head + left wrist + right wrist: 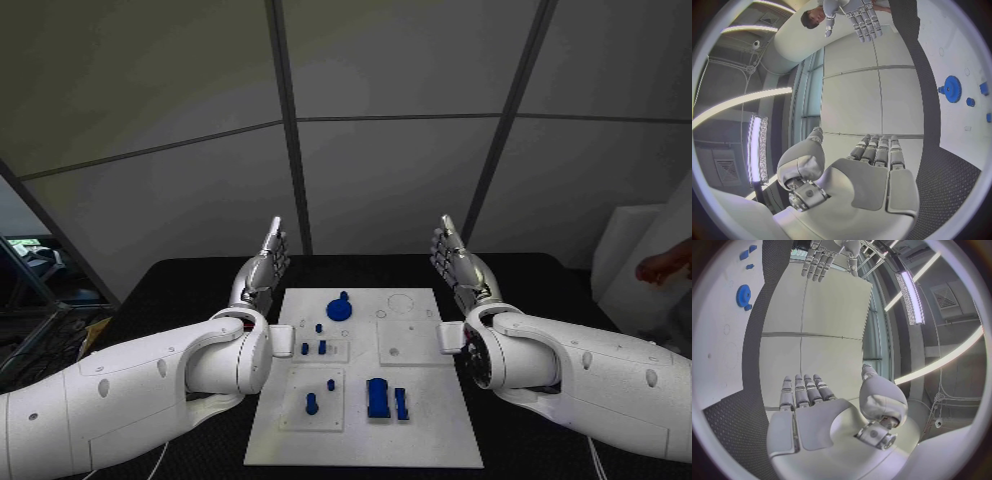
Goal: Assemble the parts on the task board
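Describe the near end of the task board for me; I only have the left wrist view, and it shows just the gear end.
Observer: In the head view, two blue blocks sit side by side toward the near end of the task board.
Operator: Tell me what's beside them.
Observer: A small blue peg sits on the left arm's side of them.
Operator: Check the other arm's palm.
Observer: The right wrist view shows the right hand flat, fingers straight, with nothing in it.
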### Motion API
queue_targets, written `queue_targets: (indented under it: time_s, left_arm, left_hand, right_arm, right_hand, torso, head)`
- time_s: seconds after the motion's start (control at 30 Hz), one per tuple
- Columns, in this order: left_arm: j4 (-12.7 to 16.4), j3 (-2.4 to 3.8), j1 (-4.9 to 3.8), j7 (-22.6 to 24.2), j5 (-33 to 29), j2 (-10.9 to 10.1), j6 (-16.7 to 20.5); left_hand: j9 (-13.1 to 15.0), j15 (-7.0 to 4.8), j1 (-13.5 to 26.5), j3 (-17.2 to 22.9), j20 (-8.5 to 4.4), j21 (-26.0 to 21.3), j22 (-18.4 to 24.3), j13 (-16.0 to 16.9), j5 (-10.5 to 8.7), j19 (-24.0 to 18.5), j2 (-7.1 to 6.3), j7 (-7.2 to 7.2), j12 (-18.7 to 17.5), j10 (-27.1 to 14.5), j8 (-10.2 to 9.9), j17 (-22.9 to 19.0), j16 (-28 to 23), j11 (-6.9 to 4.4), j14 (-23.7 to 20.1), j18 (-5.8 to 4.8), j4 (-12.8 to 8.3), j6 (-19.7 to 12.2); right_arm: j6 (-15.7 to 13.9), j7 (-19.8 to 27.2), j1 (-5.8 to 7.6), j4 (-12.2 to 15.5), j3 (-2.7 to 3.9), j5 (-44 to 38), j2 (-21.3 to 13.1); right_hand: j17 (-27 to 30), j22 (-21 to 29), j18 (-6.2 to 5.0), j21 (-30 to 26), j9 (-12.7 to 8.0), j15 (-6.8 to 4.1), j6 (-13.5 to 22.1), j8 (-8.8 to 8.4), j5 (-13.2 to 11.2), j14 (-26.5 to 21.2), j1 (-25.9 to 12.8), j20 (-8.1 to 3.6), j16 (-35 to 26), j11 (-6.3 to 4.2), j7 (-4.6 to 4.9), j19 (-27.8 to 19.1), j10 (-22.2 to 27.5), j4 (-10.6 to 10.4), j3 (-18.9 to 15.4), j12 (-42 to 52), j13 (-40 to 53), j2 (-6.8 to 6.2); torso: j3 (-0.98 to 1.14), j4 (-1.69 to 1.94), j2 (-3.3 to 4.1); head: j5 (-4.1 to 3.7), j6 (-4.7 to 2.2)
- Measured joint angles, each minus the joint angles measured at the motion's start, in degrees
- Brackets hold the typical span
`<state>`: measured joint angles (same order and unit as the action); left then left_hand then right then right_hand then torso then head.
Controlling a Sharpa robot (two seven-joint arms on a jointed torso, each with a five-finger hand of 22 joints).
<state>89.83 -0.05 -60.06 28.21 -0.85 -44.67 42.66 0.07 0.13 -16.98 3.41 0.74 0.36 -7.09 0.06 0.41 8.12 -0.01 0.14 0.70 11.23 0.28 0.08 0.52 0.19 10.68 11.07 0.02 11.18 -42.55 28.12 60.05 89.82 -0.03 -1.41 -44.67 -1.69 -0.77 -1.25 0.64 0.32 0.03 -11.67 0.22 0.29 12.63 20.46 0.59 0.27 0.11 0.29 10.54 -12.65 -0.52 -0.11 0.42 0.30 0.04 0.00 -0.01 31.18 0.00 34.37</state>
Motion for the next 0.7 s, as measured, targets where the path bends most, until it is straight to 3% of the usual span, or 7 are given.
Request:
queue_targets:
  time_s: [0.37, 0.43, 0.53, 0.6, 0.7]
  left_arm:
    - [0.01, 0.01, 0.00, 0.25, 0.08, 0.00, 0.98]
    - [0.01, 0.01, 0.00, 0.26, 0.09, 0.00, 1.04]
    - [0.02, 0.01, 0.00, 0.28, 0.10, 0.00, 1.11]
    - [0.03, 0.01, 0.00, 0.29, 0.11, 0.00, 1.16]
    - [0.03, 0.01, 0.00, 0.30, 0.11, -0.01, 1.21]
  left_hand:
    - [0.01, -0.09, 6.07, -2.55, -0.62, 0.00, 4.33, 0.01, 0.00, -2.84, -0.02, -0.02, -0.35, -3.83, 0.00, 0.01, -0.18, -0.16, -3.76, 0.02, -0.10, -3.93]
    - [0.01, -0.07, 7.01, -2.71, -0.63, 0.00, 5.17, 0.01, -0.21, -4.11, 0.08, -0.13, -0.35, -4.56, 0.00, 0.01, -0.18, -0.25, -4.16, 0.03, 0.05, -4.44]
    - [0.01, -0.12, 7.97, -2.86, -0.70, 0.00, 5.93, 0.01, -0.22, -5.62, 0.19, -0.20, -0.35, -5.28, 0.01, 0.01, -0.18, -0.17, -4.85, 0.04, -0.10, -5.19]
    - [0.01, -0.13, 10.83, -3.09, -0.73, 0.00, 6.85, 0.02, -0.22, -7.64, 0.06, -0.13, -0.35, -9.64, 0.02, 0.01, -0.18, -0.18, -9.09, 0.04, 0.12, -9.60]
    - [0.01, -0.14, 16.32, -3.09, -0.72, 0.00, 7.01, 0.02, -0.22, -7.83, 0.04, -0.13, -0.35, -10.99, 0.02, 0.01, -0.17, -0.15, -10.37, 0.04, 0.13, -10.98]
  right_arm:
    - [-0.96, 0.64, 0.01, 0.01, 0.00, 1.15, 0.00]
    - [-1.01, 0.68, 0.01, 0.02, 0.00, 1.23, 0.00]
    - [-1.09, 0.74, 0.01, 0.02, 0.00, 1.33, 0.00]
    - [-1.14, 0.77, 0.01, 0.02, 0.00, 1.37, 0.00]
    - [-1.18, 0.80, 0.01, 0.02, 0.00, 1.42, 0.00]
  right_hand:
    - [1.42, 0.61, 0.00, -0.26, -0.22, -0.04, 4.17, 0.00, 0.00, -4.51, -7.39, -0.51, 0.00, -0.10, -0.26, -3.62, 4.43, 0.15, 0.15, -0.21, -0.21, -0.03]
    - [1.47, 0.62, 0.88, -0.26, -0.22, 0.02, 4.80, 0.00, 0.00, -5.15, -8.55, -0.58, 0.00, -0.11, -0.29, -4.09, 5.19, 0.15, 0.15, -0.21, -0.22, -0.05]
    - [1.54, 0.67, 0.88, -0.26, -0.22, -0.01, 5.41, 0.00, 0.00, -5.90, -9.88, -0.58, 0.00, -0.11, -0.27, -4.68, 5.80, 0.15, 0.16, -0.21, -0.23, -0.06]
    - [1.57, 0.68, 0.88, -0.26, -0.22, -0.13, 5.87, 0.00, 0.00, -6.39, -10.71, -0.57, 0.00, -0.10, -0.36, -5.36, 6.44, 0.15, 0.16, -0.21, -0.23, -0.02]
    - [1.58, 0.68, 0.87, -0.26, -0.24, -0.14, 6.98, 0.00, 0.00, -7.01, -11.63, -0.58, 0.00, -0.11, -0.21, -7.23, 7.04, 0.15, 0.16, -0.21, -0.23, 0.04]
  torso:
    - [0.00, 0.01, 0.00]
    - [0.00, 0.01, 0.00]
    - [0.00, 0.01, 0.00]
    - [0.00, 0.01, 0.00]
    - [0.00, 0.01, 0.00]
  head:
    - [0.00, 0.00]
    - [0.00, 0.00]
    - [0.00, 0.00]
    - [0.00, 0.00]
    - [0.00, 0.00]
